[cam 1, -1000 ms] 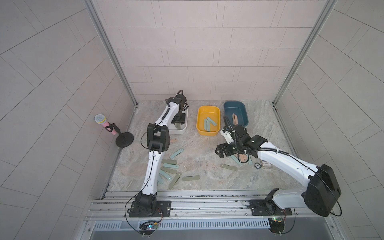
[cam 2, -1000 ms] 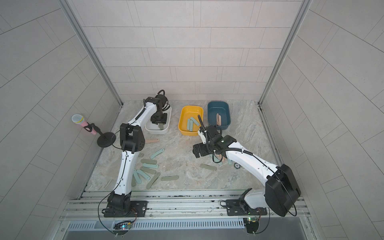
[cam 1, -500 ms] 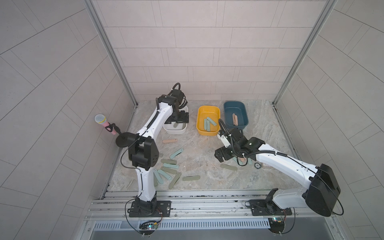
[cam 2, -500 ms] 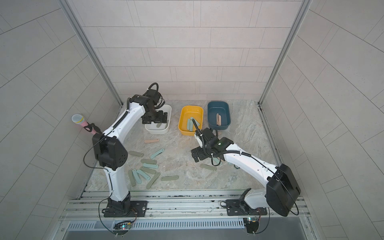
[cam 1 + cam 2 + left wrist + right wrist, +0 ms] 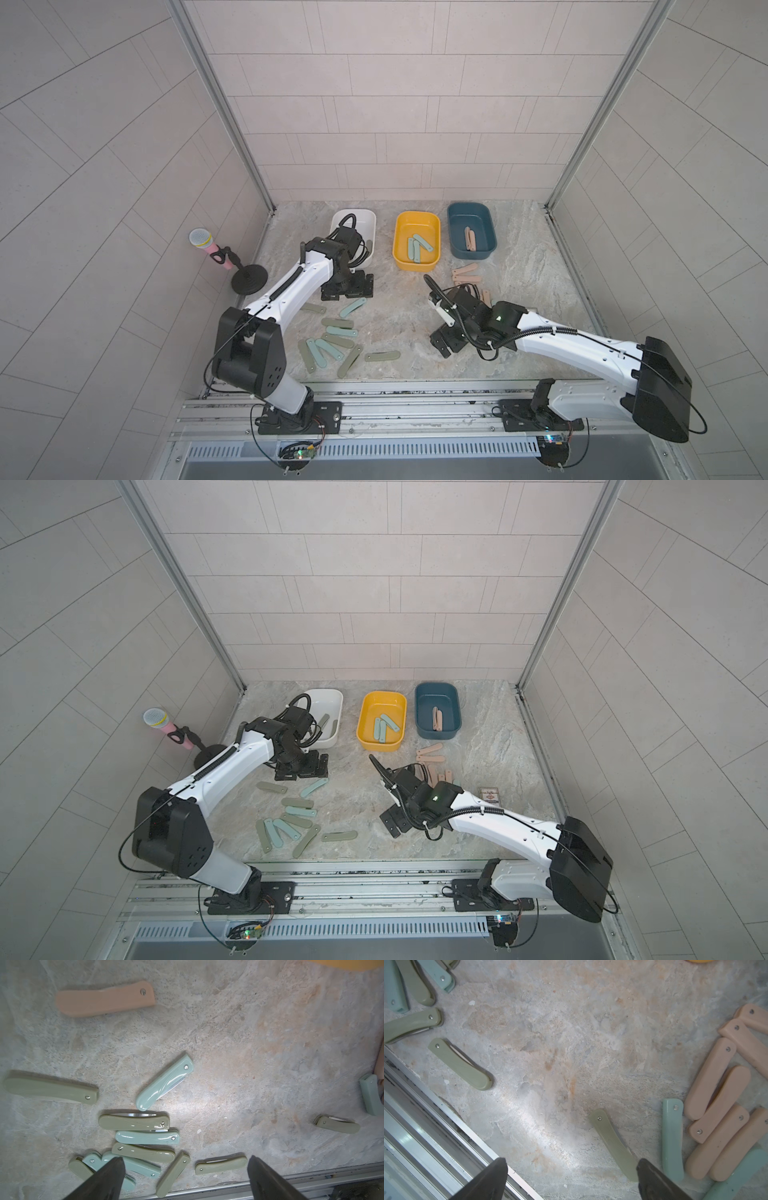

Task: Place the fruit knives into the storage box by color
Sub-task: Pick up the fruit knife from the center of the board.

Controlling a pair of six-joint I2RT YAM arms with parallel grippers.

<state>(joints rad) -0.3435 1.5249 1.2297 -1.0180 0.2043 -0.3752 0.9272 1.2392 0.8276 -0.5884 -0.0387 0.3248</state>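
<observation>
Fruit knives (image 5: 341, 331) mostly loose on the counter (image 5: 399, 307): olive and teal ones heaped near the front edge by the left arm, peach ones (image 5: 465, 270) bunched in front of the blue box (image 5: 469, 216), a teal one among them. Sorted so far: a few teal in the yellow box (image 5: 415, 226), a couple of peach in the blue box, two olive showing in the white box (image 5: 330, 700), partly hidden by the left arm. Left gripper (image 5: 186, 1158) spread wide and empty, hanging above the counter just in front of the white box. Right gripper (image 5: 572, 1160) likewise wide apart, clamped on nothing, low over a lone olive knife (image 5: 612, 1145) near the peach bunch. By the left wall, a pink microphone (image 5: 210, 248) on a black stand. Beside the right arm, a small printed card (image 5: 489, 796).
</observation>
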